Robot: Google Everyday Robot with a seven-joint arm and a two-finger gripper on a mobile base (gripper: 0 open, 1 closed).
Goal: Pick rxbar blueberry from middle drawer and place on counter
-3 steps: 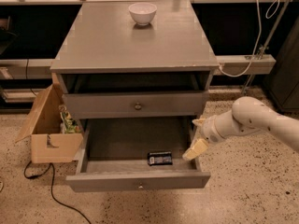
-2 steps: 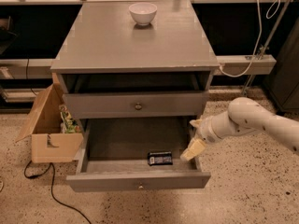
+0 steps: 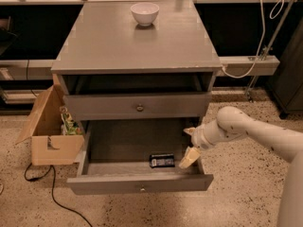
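Note:
The rxbar blueberry (image 3: pixel 162 160), a small dark bar, lies flat near the front of the open middle drawer (image 3: pixel 109 183), right of its centre. My gripper (image 3: pixel 188 145) is inside the drawer at its right side, just right of the bar and not touching it. Its two pale fingers are spread apart, one fingertip (image 3: pixel 188 159) low beside the bar, the other higher up. It holds nothing. The counter (image 3: pixel 118 41) is the grey top of the cabinet above.
A white bowl (image 3: pixel 145 12) stands at the back of the counter. A closed drawer front with a bronze knob (image 3: pixel 139 108) sits above the open drawer. A cardboard box (image 3: pixel 49 131) stands on the floor at the left, with a black cable (image 3: pixel 57 197).
My gripper has moved a little left and down, closer to the bar. The bar and the drawer have not moved.

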